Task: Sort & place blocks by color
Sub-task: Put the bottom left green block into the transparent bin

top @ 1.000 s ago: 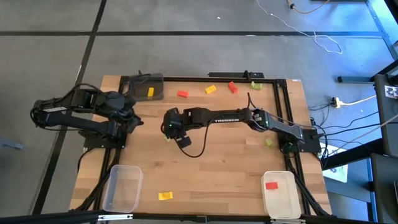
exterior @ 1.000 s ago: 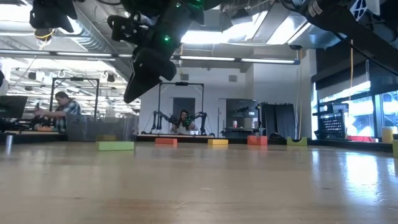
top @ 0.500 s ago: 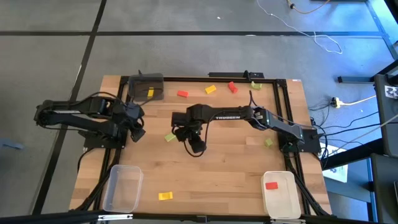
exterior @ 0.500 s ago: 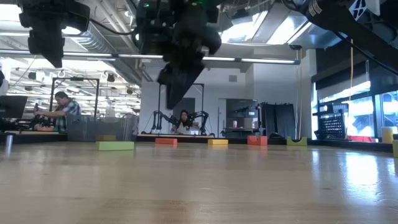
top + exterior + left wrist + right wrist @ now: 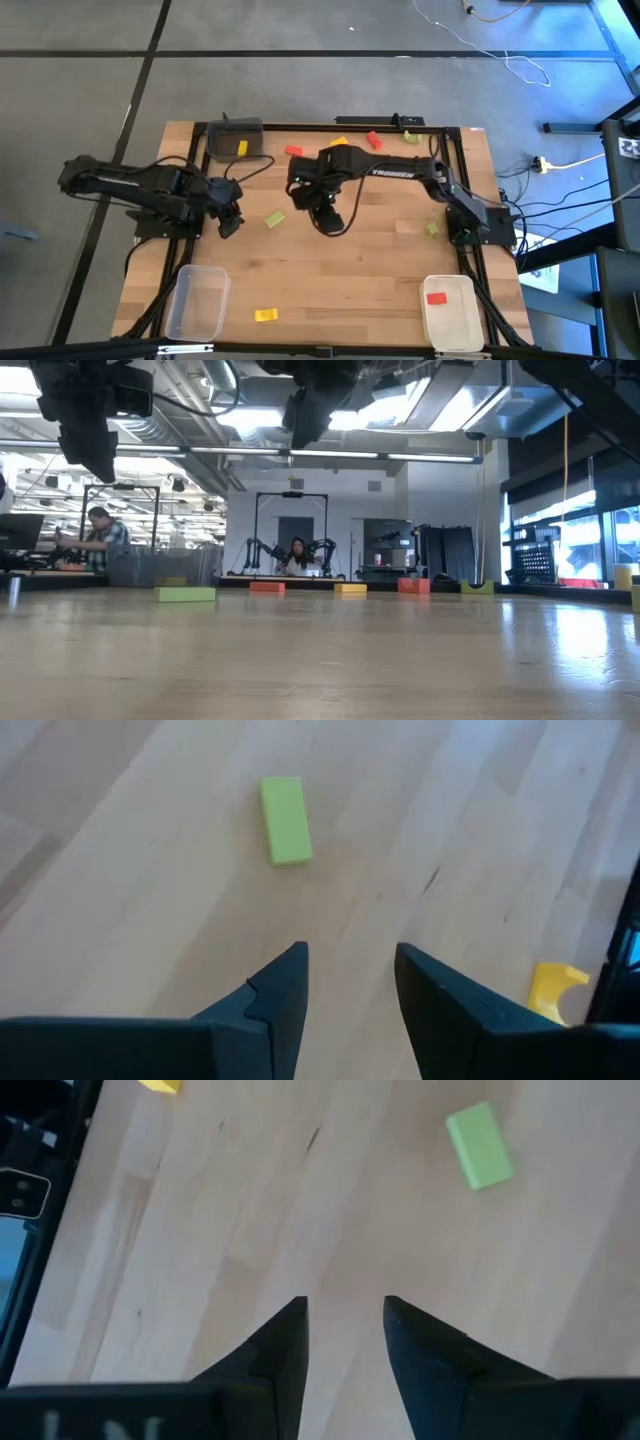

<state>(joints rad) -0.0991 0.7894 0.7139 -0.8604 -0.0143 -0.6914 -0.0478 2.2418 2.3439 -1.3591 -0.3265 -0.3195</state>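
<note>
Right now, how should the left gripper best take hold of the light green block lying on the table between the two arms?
Probably from above, closing across the two long sides of the flat light green rectangular block; it lies alone on bare wood. The left gripper is open beside it.

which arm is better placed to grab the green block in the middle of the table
Probably the left. Its end effector hangs open beside the green block, which lies ahead of its fingers in the left wrist view. The right end effector, also open and empty, sits farther off.

Left gripper [image 5: 350,982] hovered over the bare wooden table [image 5: 150,890], fingers slightly parted, holding nothing | green block [image 5: 285,820] lay flat ahead | yellow block [image 5: 557,990] sat off to one side
</note>
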